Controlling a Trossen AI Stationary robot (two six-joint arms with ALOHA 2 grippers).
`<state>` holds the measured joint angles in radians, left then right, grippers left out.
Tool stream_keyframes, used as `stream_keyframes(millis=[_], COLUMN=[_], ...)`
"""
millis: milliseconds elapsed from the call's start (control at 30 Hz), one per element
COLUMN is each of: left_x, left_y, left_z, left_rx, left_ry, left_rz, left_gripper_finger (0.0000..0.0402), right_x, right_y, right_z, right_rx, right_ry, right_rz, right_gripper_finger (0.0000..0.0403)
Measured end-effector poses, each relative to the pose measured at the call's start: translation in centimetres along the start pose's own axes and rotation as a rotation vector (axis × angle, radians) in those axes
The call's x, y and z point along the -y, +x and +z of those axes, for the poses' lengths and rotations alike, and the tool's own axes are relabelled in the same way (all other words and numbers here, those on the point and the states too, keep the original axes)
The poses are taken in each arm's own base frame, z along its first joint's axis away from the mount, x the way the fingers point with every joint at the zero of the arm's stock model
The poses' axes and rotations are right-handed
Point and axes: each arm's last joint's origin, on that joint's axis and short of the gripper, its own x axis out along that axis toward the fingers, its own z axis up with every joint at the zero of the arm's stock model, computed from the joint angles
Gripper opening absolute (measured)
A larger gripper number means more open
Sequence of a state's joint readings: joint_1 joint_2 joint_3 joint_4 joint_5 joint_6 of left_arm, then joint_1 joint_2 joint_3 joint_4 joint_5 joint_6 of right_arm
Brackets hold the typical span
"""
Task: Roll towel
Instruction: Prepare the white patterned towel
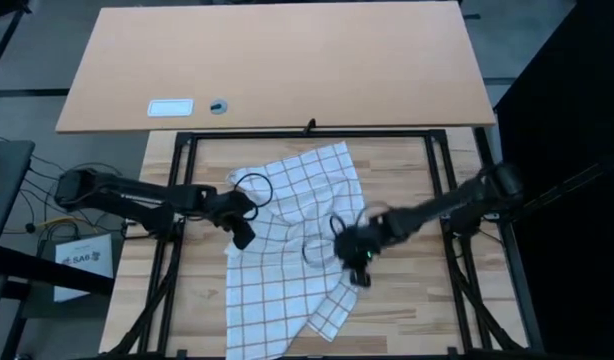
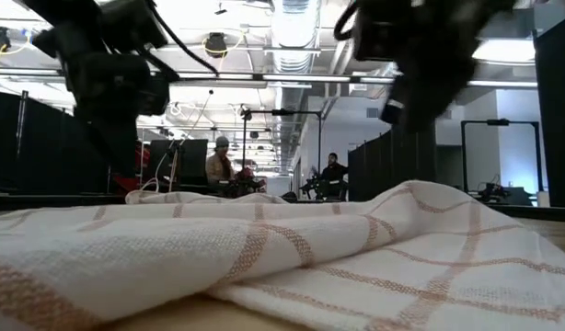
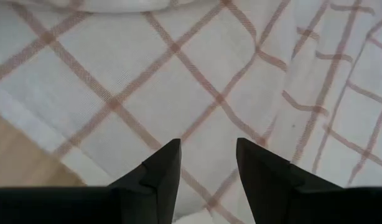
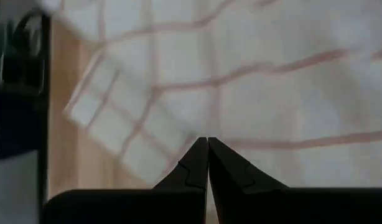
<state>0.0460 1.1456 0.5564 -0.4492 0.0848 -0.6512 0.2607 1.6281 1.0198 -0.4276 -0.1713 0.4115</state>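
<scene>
The white towel (image 1: 287, 250) with brown-orange check lines lies rumpled on the wooden tabletop (image 1: 417, 310), with raised folds in the low view (image 2: 282, 248). My left gripper (image 1: 244, 238) hovers over the towel's left part. Its fingers are open in the left wrist view (image 3: 208, 155), with cloth (image 3: 178, 74) below them. My right gripper (image 1: 362, 275) is over the towel's right edge. Its fingers are shut in the right wrist view (image 4: 208, 142), with nothing between them, above the cloth (image 4: 272, 81). In the low view both grippers stand clear above the towel.
A small white card (image 1: 170, 108) and a small round thing (image 1: 219, 106) lie on the pale board at the far side. Black frame rails (image 1: 307, 133) run around the work area. Bare wood shows right of the towel. People sit in the room beyond (image 2: 223, 161).
</scene>
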Motion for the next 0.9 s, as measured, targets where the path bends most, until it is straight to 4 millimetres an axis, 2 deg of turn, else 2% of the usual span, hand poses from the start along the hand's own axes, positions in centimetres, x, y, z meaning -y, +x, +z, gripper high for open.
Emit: stream_keyframes(millis=[133, 333, 567, 767, 900], left_x=[-0.7, -2.1, -3.2, -3.9, -5.0], left_y=[1.6, 2.8, 2.7, 2.6, 2.9], left_z=[0.6, 1.6, 2.4, 2.7, 2.1], left_rx=[-0.028, -0.032, -0.009, 0.001, -0.021], left_ry=[0.032, 0.018, 0.054, 0.124, 0.15], left_rz=[0.035, 0.074, 0.093, 0.113, 0.146], left_gripper_finger=[0.0141, 0.0141, 0.0141, 0.0141, 0.0141], right_x=[-2.2, -5.3, -5.0, -5.5, -6.6], right_y=[2.1, 5.0, 8.6, 10.5, 10.8], right_z=[-1.5, -2.2, -3.2, -1.8, -2.4], right_rx=[-0.04, 0.025, -0.008, 0.053, 0.038], right_ry=[-0.013, -0.001, 0.17, 0.277, 0.305], right_rz=[0.009, 0.116, 0.038, 0.048, 0.052], right_gripper_finger=[0.0, 0.0, 0.0, 0.0, 0.0])
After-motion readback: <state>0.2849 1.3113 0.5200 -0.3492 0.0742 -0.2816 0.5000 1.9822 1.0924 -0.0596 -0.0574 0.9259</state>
